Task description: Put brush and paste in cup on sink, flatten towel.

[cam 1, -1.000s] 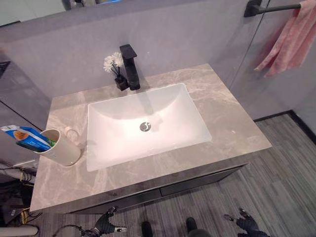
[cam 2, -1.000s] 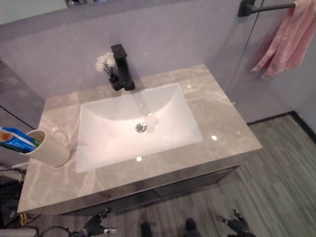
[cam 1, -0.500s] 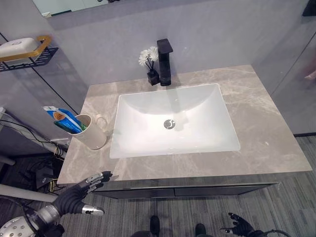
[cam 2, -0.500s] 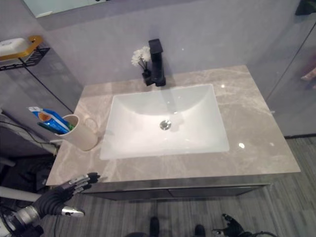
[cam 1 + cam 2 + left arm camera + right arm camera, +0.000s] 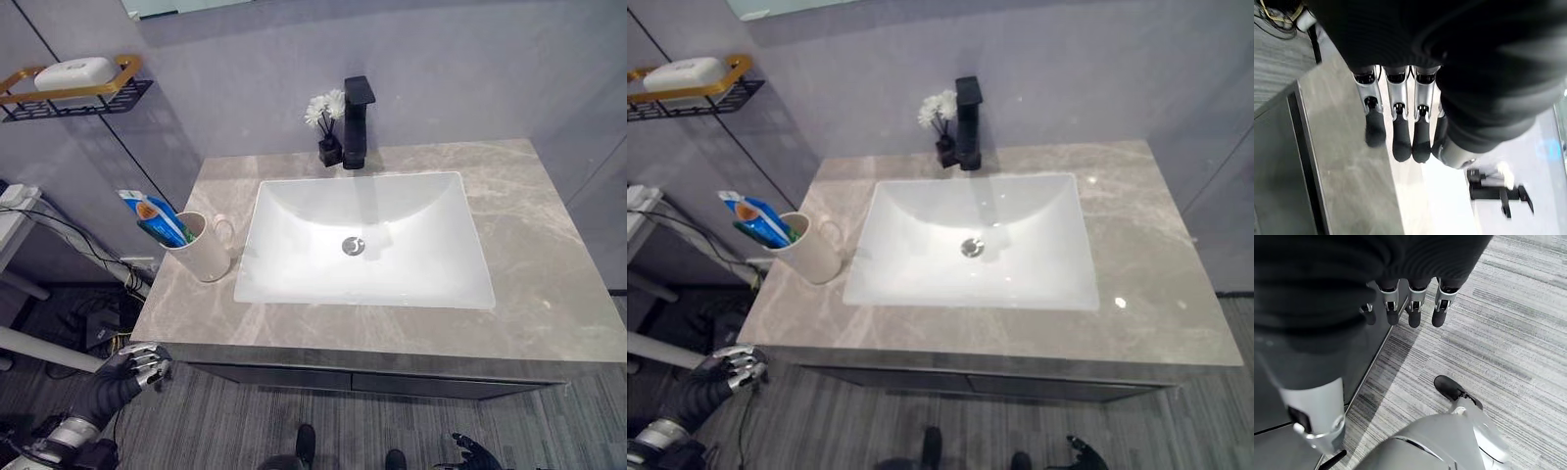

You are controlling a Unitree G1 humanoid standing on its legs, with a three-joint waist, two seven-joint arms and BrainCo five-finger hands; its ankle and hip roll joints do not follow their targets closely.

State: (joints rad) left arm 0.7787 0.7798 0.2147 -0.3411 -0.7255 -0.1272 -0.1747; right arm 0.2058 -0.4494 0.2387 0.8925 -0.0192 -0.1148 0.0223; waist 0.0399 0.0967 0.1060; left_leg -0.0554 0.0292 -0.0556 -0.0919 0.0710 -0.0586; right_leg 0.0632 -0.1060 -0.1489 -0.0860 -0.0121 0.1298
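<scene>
A cream cup (image 5: pixel 206 262) stands upright on the grey stone counter (image 5: pixel 549 284), left of the white sink basin (image 5: pixel 411 211). A blue and orange toothpaste tube (image 5: pixel 147 210) and a green brush (image 5: pixel 168 235) lean out of the cup toward the left. My left hand (image 5: pixel 125 370) hangs near the counter's left front corner, mostly closed and holding nothing, its fingers (image 5: pixel 1400 137) curled in the left wrist view. Low over the floor in front of the cabinet, my right hand (image 5: pixel 472 453) is open and holds nothing, its fingers (image 5: pixel 1413 308) relaxed.
A black faucet (image 5: pixel 358 117) and a small black vase of white flowers (image 5: pixel 328 147) stand behind the basin. A gold and black wall shelf (image 5: pixel 98 98) with a white soap (image 5: pixel 76 70) hangs at the upper left. Grey plank floor (image 5: pixel 1508 323) lies before the cabinet.
The camera has swung left, so the pink towel and its rail have left the picture and the soap shelf has come in. My left hand has risen higher and further left near the counter.
</scene>
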